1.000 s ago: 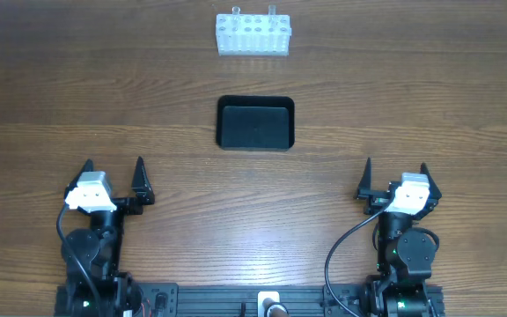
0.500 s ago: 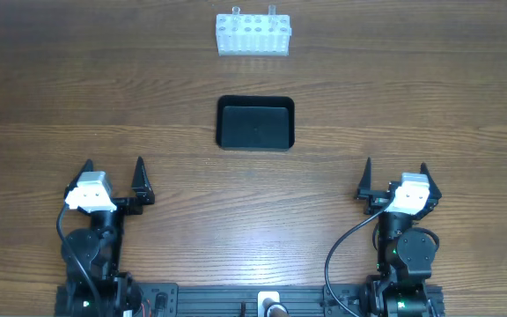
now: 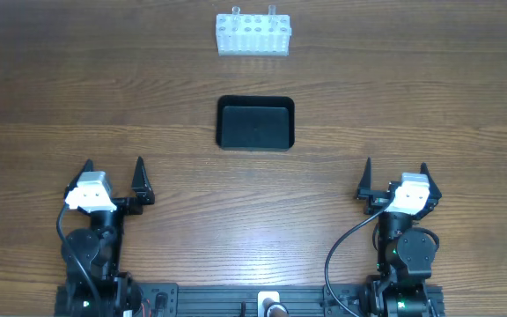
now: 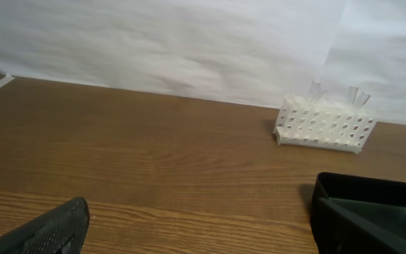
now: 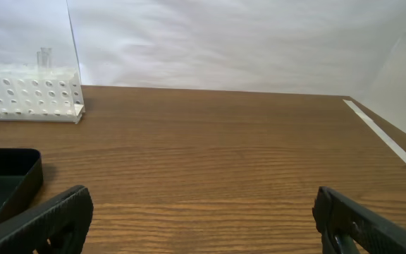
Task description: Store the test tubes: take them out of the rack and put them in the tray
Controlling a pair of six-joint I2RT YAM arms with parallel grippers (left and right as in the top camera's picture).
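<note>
A white perforated rack point(image 3: 252, 37) stands at the far middle of the wooden table, with two clear test tubes point(image 3: 234, 13) point(image 3: 272, 11) upright in its back row. Nearer, at the centre, lies a black tray point(image 3: 255, 143) with nothing in it. My left gripper point(image 3: 113, 164) rests open near the front left, far from both. My right gripper point(image 3: 396, 165) rests open near the front right. The left wrist view has the rack point(image 4: 324, 125), a tube point(image 4: 316, 89) and the tray point(image 4: 372, 192) ahead. The right wrist view has the rack point(image 5: 28, 95) and the tray's corner point(image 5: 9, 173).
A white backdrop rises behind the rack. Bare wood lies between the grippers and the tray. A pale strip point(image 5: 386, 141) runs along the table's right side.
</note>
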